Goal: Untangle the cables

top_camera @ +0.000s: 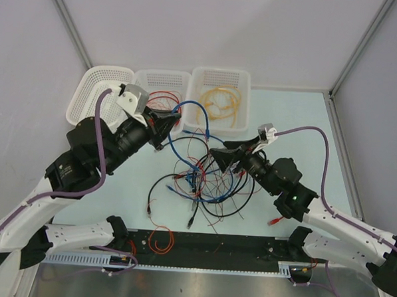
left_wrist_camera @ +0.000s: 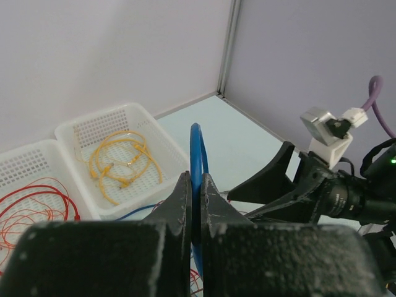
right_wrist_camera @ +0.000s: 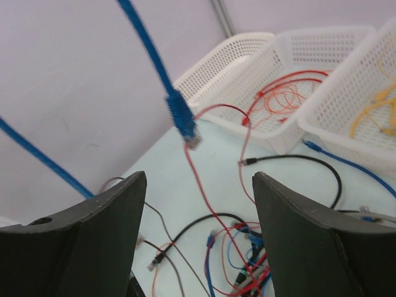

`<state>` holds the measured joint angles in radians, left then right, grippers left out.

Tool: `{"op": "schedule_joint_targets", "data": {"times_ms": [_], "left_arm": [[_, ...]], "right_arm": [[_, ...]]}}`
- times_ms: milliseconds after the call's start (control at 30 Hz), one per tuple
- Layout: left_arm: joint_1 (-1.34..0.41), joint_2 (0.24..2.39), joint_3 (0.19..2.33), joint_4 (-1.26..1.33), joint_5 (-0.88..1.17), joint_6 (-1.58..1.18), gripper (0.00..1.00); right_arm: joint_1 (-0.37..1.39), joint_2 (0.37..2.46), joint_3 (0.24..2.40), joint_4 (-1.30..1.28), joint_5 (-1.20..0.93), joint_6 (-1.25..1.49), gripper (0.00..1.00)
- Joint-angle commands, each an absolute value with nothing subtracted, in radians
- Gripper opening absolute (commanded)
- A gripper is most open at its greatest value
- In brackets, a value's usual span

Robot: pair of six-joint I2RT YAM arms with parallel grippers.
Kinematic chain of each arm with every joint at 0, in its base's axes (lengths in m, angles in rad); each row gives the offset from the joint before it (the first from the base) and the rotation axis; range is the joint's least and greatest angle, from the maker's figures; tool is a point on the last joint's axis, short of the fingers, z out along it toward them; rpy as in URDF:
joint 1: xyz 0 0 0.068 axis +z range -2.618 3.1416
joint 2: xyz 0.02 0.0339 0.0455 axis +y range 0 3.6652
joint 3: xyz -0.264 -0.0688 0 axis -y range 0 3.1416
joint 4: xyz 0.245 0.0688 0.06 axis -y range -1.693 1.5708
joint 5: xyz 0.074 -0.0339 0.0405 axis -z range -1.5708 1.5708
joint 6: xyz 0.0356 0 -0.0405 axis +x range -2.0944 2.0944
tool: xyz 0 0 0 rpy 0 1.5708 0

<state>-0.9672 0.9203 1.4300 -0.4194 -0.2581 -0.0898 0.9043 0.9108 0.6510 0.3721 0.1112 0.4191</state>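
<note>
A tangle of red, blue and black cables (top_camera: 203,185) lies on the table between my arms. My left gripper (top_camera: 163,130) is shut on a blue cable (top_camera: 187,107) and holds it lifted; the cable arcs up and over toward the tangle. In the left wrist view the jaws (left_wrist_camera: 195,179) pinch that blue cable (left_wrist_camera: 197,148). My right gripper (top_camera: 218,156) is open and empty above the tangle. In the right wrist view (right_wrist_camera: 198,179) the blue cable's plug end (right_wrist_camera: 184,120) hangs in the air ahead of the open fingers, with a thin red wire (right_wrist_camera: 207,198) below it.
Three white baskets stand at the back: an empty left one (top_camera: 98,97), a middle one (top_camera: 143,79) with red wires, a right one (top_camera: 242,81) with yellow cables. An orange-red wire loop (top_camera: 160,240) lies at the front edge. Grey walls enclose the table.
</note>
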Motion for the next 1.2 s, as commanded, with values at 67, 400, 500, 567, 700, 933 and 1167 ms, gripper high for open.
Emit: {"op": "schedule_joint_targets", "data": {"times_ms": [67, 400, 500, 567, 700, 933, 1167], "left_arm": [[-0.962, 0.904, 1.408, -0.377, -0.241, -0.120, 0.00], [-0.962, 0.887, 1.391, -0.379, -0.238, -0.130, 0.00], [-0.962, 0.885, 1.378, -0.373, -0.235, -0.135, 0.00], [-0.962, 0.881, 1.356, -0.367, -0.227, -0.147, 0.00], [-0.962, 0.873, 1.302, -0.336, -0.201, -0.182, 0.00], [-0.962, 0.865, 1.188, -0.269, -0.167, -0.224, 0.00], [-0.962, 0.897, 1.192, -0.244, -0.215, -0.177, 0.00]], "right_arm": [[0.939, 0.948, 0.667, 0.466, 0.034, 0.436, 0.71], [0.945, 1.057, 0.696, 0.428, 0.028, 0.439, 0.47], [0.948, 1.051, 0.698, 0.446, 0.035, 0.437, 0.26], [0.948, 1.040, 0.696, 0.462, 0.049, 0.434, 0.17], [0.950, 1.016, 0.703, 0.477, 0.072, 0.430, 0.00], [0.969, 0.974, 0.748, 0.474, 0.020, 0.442, 0.00], [1.046, 0.934, 0.788, 0.321, -0.023, 0.407, 0.00]]}}
